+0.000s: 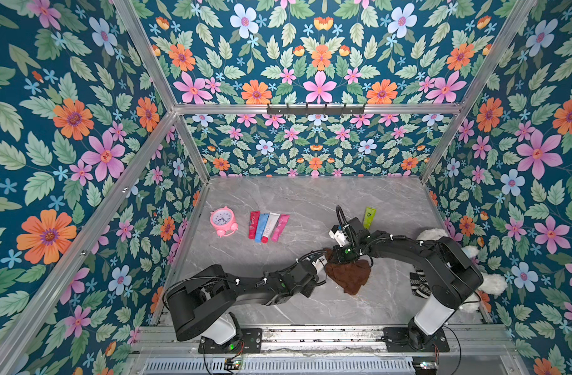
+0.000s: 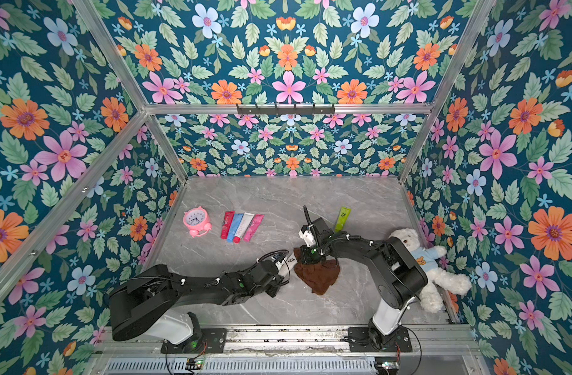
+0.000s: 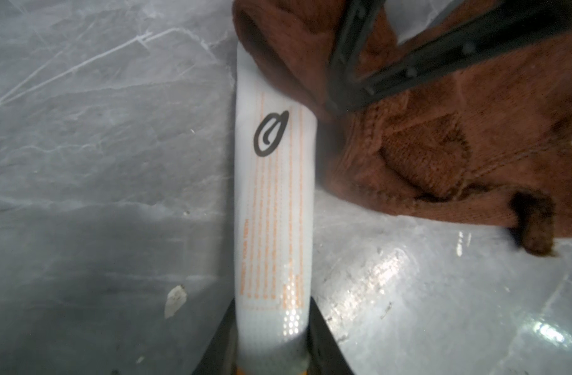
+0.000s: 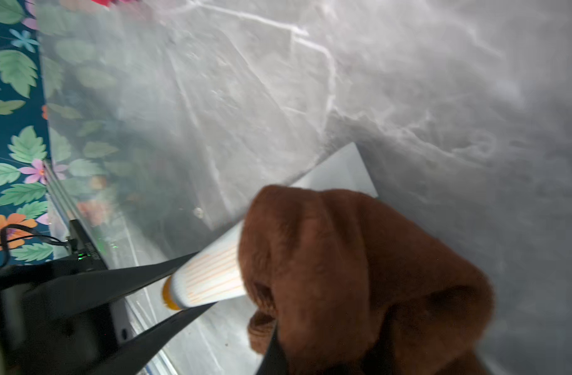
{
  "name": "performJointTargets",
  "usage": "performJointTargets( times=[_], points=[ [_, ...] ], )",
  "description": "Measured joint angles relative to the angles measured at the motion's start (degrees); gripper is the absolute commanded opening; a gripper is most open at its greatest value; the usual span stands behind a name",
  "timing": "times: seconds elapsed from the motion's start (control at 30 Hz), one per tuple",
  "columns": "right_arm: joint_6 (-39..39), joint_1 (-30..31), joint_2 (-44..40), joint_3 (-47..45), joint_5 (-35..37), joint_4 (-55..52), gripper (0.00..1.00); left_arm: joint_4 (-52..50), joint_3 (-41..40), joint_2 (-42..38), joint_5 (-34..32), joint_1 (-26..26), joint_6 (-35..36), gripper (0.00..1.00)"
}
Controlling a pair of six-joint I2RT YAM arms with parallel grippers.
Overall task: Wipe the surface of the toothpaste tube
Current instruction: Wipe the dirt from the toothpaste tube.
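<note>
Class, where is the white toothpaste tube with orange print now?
In the left wrist view, the white orange-printed toothpaste tube sits in the left end effector, gripped near its cap, its far end under the brown fuzzy cloth.

Glossy plastic toothpaste tube (image 3: 273, 201), fuzzy cloth (image 3: 440, 156) (terry-like), polished marble-look tabletop (image 3: 83, 130)

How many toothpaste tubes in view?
6. Red tube, blue tube, white tube, pink tube in a row beside the clock; green tube back right; orange-capped tube in the left gripper, end under the cloth. Cloth may hide more.
</note>
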Motion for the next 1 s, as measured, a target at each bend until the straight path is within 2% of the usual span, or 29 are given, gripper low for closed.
performJointTargets(
  times=[0.27, 0.6, 0.67, 0.87, 1.0],
  points=[
    [0.5, 0.59, 0.74, -1.29, -0.83, 3.91, 0.0, 0.26, 0.57, 0.81, -0.2, 0.0, 0.0, 0.18],
    [5.92, 7.04, -2.47, -7.21, -4.39, 10.82, 0.0, 1.05, 0.92, 1.53, -0.37, 0.04, 0.42, 0.12],
    [6.64, 6.29, -3.21, -7.78, -4.76, 11.34, 0.0, 1.2, 0.85, 1.51, -0.17, 0.07, 0.48, 0.12],
    [6.01, -1.68, -4.59, -4.57, -4.55, 9.81, 0.0, 1.68, 0.7, 1.46, 1.2, -0.46, 0.85, 0.11],
    [2.14, -2.19, -0.9, 1.38, -2.86, 5.92, 0.0, 1.9, 1.88, 2.89, 0.74, -1.75, 1.7, 0.11]
  ],
)
